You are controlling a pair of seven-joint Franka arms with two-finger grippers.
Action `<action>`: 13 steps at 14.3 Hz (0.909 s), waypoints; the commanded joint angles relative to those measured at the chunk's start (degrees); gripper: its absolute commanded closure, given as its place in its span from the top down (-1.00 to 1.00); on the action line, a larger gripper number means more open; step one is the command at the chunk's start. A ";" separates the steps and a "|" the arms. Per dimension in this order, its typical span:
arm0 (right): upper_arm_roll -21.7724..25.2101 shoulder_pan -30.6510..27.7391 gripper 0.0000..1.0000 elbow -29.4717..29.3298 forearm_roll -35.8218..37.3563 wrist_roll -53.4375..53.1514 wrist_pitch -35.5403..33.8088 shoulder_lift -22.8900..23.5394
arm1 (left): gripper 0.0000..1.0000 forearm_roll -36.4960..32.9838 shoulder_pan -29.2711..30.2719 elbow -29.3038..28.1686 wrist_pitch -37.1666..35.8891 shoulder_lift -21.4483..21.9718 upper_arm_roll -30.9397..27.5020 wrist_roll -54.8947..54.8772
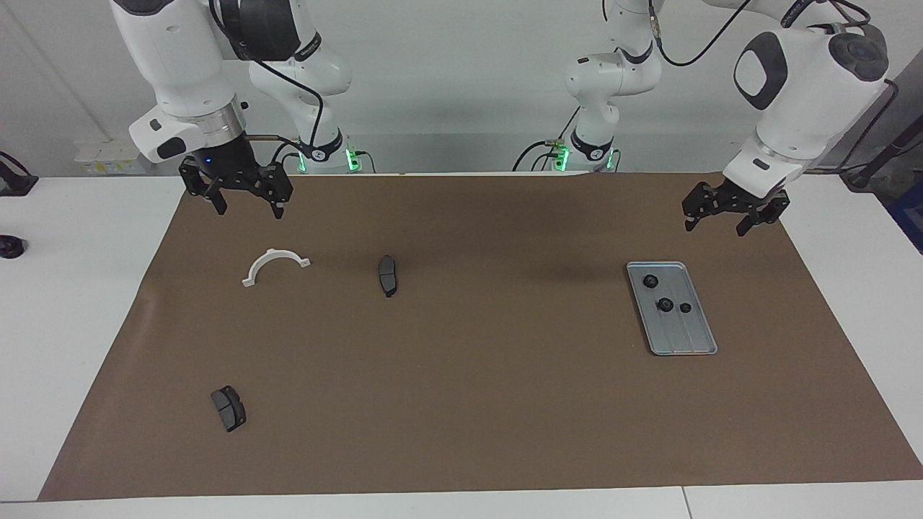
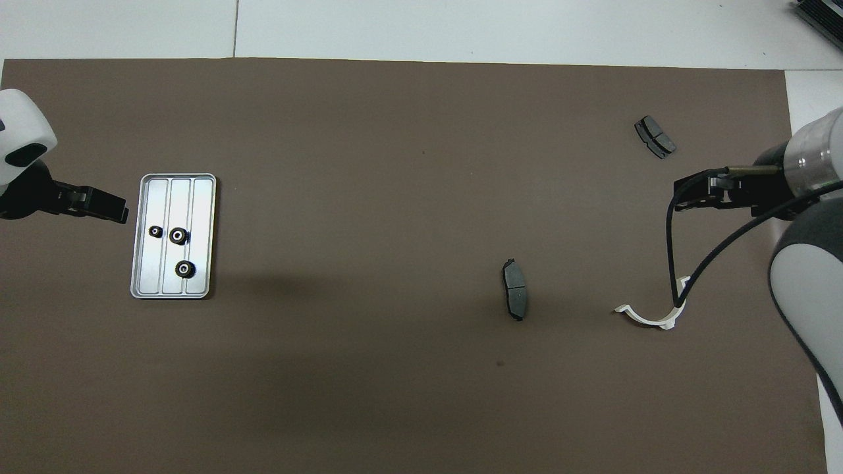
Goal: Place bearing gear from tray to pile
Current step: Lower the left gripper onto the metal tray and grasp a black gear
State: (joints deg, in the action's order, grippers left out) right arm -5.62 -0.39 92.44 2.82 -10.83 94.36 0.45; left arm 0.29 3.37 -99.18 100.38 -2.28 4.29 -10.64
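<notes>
Silvery ridged tray [image 1: 681, 339] toward left arm's end, carrying three black bearing gears [image 1: 665, 305] with pale hubs. No legible markings. Left gripper [image 1: 727, 215] at tray's 1 o'clock in facing view, raised, fingers apart, empty. Right gripper [image 1: 245, 204] waiting, fingers apart.

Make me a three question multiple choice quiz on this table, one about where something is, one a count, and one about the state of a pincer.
1. Where does the tray lie?
A. toward the left arm's end of the table
B. toward the right arm's end
C. mid-table

2. How many small black gears sit on the tray?
A. one
B. three
C. five

3. What is the left pincer doing?
A. clamping a gear
C. pressing on the white bracket
B. hanging open and empty in the air

Answers: 1 A, the tray lies below the left arm. 2 B, three dark round parts show on it. 3 B, nothing sits between its fingers.
</notes>
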 commanded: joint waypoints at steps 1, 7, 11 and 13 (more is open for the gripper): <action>-0.35 -0.93 1.00 1.25 -1.24 0.90 0.22 -1.15 | 1.00 -0.29 0.23 -6.87 7.96 0.26 -0.07 0.79; -0.35 -0.93 1.00 1.25 -1.24 0.90 0.22 -1.15 | 1.00 -0.20 1.46 -20.60 23.01 0.08 -0.07 0.71; -0.35 -0.93 1.00 1.25 -1.24 0.90 0.30 -1.15 | 1.00 -0.20 1.55 -24.04 27.41 -2.98 -0.07 0.71; -0.35 -0.93 1.00 1.25 -1.24 0.90 0.22 -1.15 | 0.93 -0.20 1.46 -24.12 27.85 -4.83 -0.07 0.71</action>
State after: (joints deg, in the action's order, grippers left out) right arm -5.62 -0.39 92.44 2.82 -10.83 94.36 0.45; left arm 0.29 4.27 -122.53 126.13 -5.47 3.90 -10.52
